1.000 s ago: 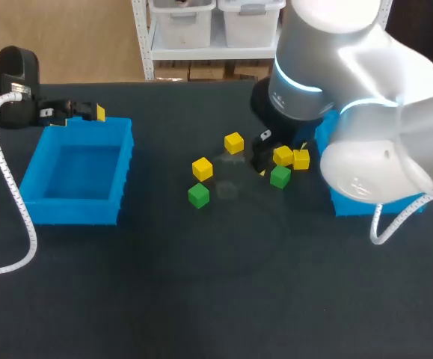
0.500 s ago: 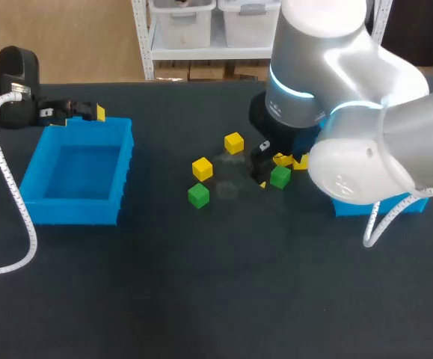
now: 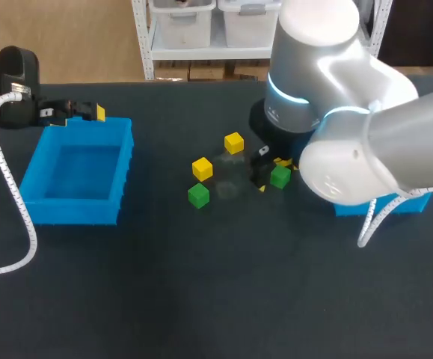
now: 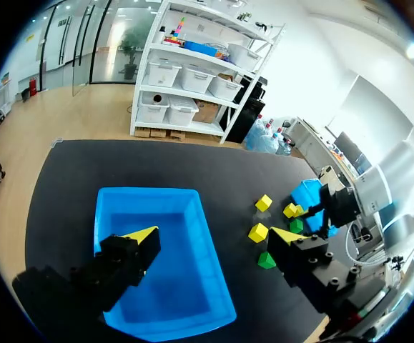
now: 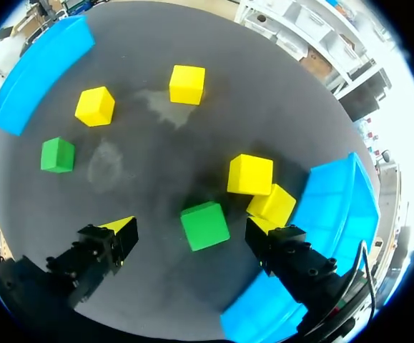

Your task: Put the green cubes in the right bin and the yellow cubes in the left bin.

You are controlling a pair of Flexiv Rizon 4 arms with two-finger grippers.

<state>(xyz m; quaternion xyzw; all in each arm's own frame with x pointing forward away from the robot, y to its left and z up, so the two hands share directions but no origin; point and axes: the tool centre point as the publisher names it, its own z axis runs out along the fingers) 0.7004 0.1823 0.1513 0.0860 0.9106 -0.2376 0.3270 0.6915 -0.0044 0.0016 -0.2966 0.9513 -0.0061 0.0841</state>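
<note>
The table (image 3: 201, 299) is a broad, matte, dark sheet. Over its right side looms the right arm (image 3: 328, 90), a bulky run of smooth, glossy silver-grey joints with a lit ring. It covers most of the right bin (image 5: 339, 204), a bright blue box of which only a corner and one wall show. The left bin (image 3: 74, 212) is an open, thick-walled rectangular tub of the same blue. A ribbed white cable (image 3: 10, 187) loops past it.

The left gripper (image 4: 214, 234) hangs at that bin's far rim, its black fingers spread wide and holding nothing. The right gripper (image 5: 191, 224) sits low beside the right bin. Its fingers are parted and clear of the green cube (image 5: 204, 225), which rests on the table between them.

Just ahead, a yellow cube (image 5: 250, 174) touches a second yellow cube (image 5: 272, 205) that lies just beside the right bin. From above, the arm hides most of both. Well apart, toward the left bin, lie a third yellow cube (image 5: 187, 83), a fourth yellow cube (image 5: 95, 106) and a second green cube (image 5: 57, 155). All six are small, sharp-edged, plain-faced blocks.
</note>
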